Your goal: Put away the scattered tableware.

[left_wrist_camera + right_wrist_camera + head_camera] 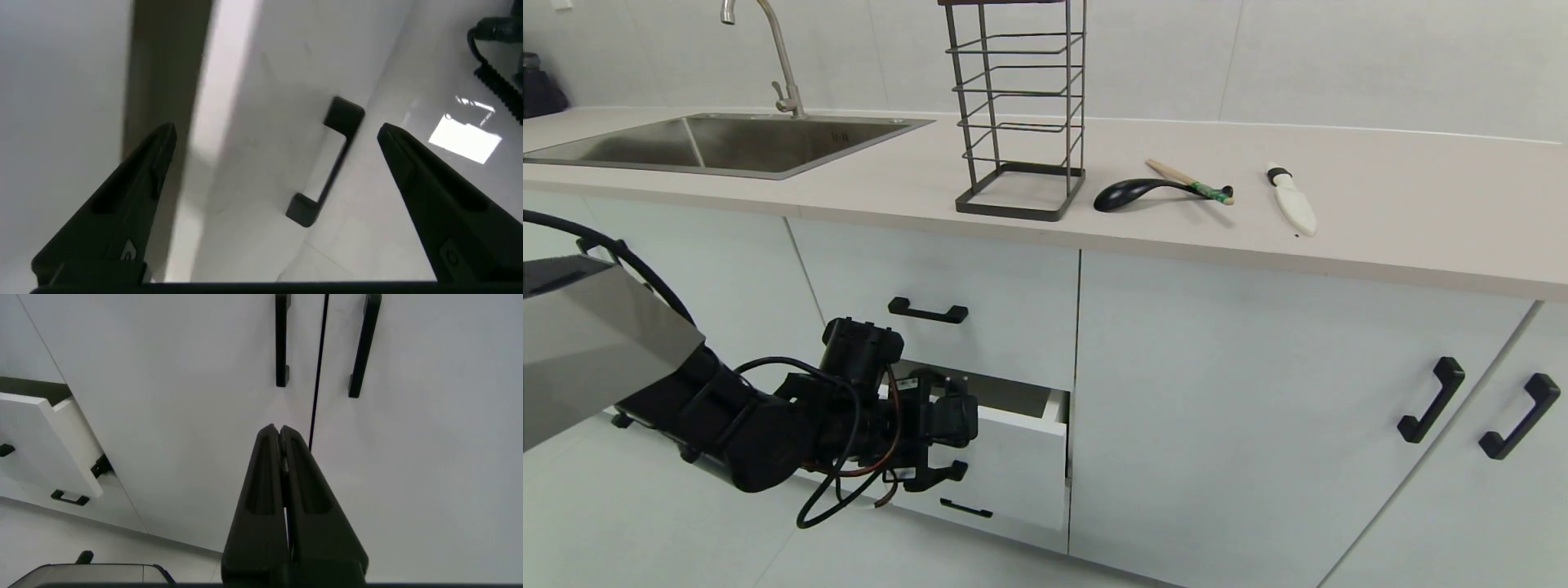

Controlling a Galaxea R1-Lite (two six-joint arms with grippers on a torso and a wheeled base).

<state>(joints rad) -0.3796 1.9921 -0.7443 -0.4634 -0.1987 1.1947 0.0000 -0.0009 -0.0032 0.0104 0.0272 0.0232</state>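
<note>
Nearest you, at 7 o'clock in the head view, your left gripper point(958, 443) sits low in front of the cabinets. Its jaws are spread apart and hold nothing. In the left wrist view a black handle point(323, 175) on a white front shows between the two fingers point(122, 220), and neither touches it.

The pale counter point(1380, 204) runs across the head view from 9 o'clock to 3 o'clock. Below it, at 4 o'clock, are the white cabinet doors point(1258, 425) with their black pull handles point(1429, 400). The steel sink point(727, 143) is set into the counter at 10 o'clock, with the faucet point(776, 57) at 11 o'clock. The lower drawer point(1013, 453), at 6 o'clock, is pulled partly out, just beside your left gripper. A tall black wire rack point(1021, 106) stands upright on the counter at 12 o'clock.

The tableware lies on the counter at 3 o'clock from the rack. The white utensil point(1294, 204) with a black band is farthest out, well apart from the others. The black spoon point(1131, 194) lies near the rack's base. The wooden chopsticks point(1188, 181) meet the end of its handle.

Your right gripper point(280, 437) has its jaws pressed together with nothing between them, and faces the cabinet doors.
</note>
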